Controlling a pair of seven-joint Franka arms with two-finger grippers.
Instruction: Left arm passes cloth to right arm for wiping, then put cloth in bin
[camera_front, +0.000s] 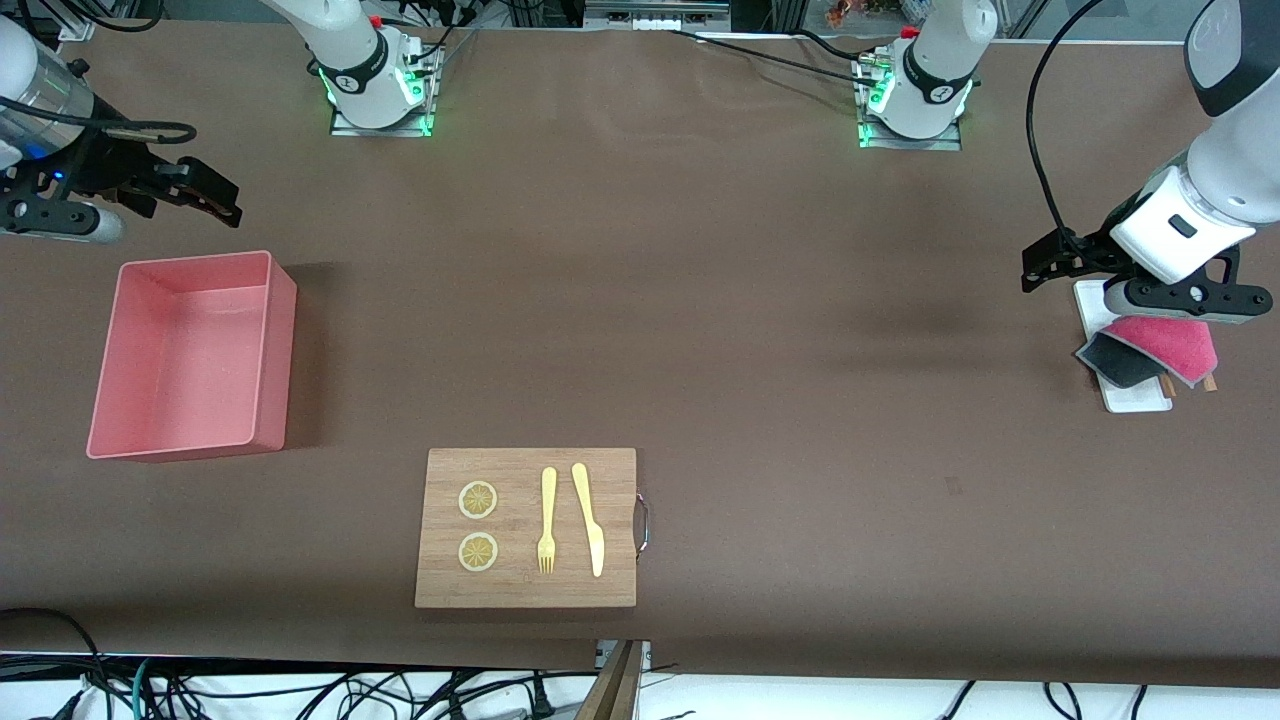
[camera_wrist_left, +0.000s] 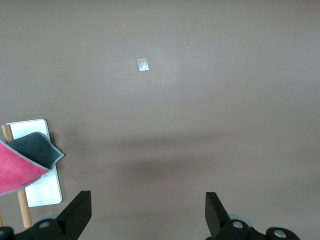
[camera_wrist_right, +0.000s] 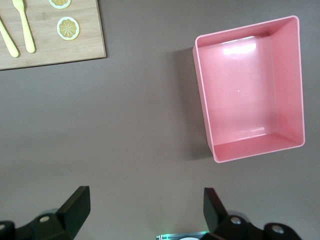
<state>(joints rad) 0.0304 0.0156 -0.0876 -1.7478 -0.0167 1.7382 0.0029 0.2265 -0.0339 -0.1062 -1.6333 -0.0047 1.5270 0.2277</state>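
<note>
The magenta-pink cloth (camera_front: 1165, 342) lies on a small white tray (camera_front: 1138, 400) at the left arm's end of the table, with one dark grey corner folded up. In the left wrist view the cloth (camera_wrist_left: 17, 172) lies at the edge of the picture. My left gripper (camera_front: 1040, 266) is open and empty, over bare table just beside the tray; its jaws (camera_wrist_left: 148, 215) stand wide apart. The salmon-pink bin (camera_front: 275, 360) stands empty at the right arm's end and also shows in the right wrist view (camera_wrist_right: 250, 90). My right gripper (camera_front: 215, 200) is open and empty over bare table beside the bin (camera_wrist_right: 147, 212).
A wooden board (camera_front: 615, 480) with two lemon slices, a yellow fork (camera_front: 547, 520) and a yellow knife (camera_front: 590, 520) lies near the front camera. A thin wooden stick (camera_wrist_left: 22, 215) lies under the cloth. A small scrap of tape (camera_wrist_left: 143, 64) lies on the table.
</note>
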